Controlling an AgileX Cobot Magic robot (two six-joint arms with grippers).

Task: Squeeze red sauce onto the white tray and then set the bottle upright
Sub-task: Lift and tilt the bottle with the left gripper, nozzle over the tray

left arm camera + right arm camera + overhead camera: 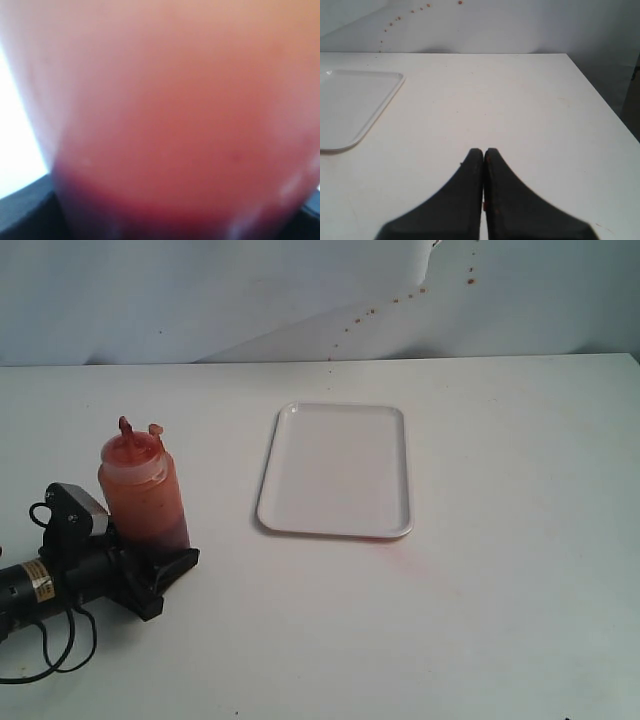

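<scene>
The bottle (145, 495) stands upright on the white table at the left, with the red sauce (152, 515) showing red-brown through its wall and a smeared nozzle on top. My left gripper (168, 552) reaches in low from the left, its jaws on either side of the bottle's base. In the left wrist view the blurred bottle (165, 125) fills the picture. The white tray (340, 470) lies flat to the right of the bottle, with no drops showing on it. My right gripper (483, 151) is shut on nothing over bare table, with the tray (355, 105) off to one side.
A faint red tinge (385, 539) shows along the tray's near edge. A pale backdrop (300, 290) with tiny brown-red specks rises behind the table. The table's right edge (600, 95) runs well to the right of my right gripper. My left arm's black body and cables (60, 580) lie at the near left.
</scene>
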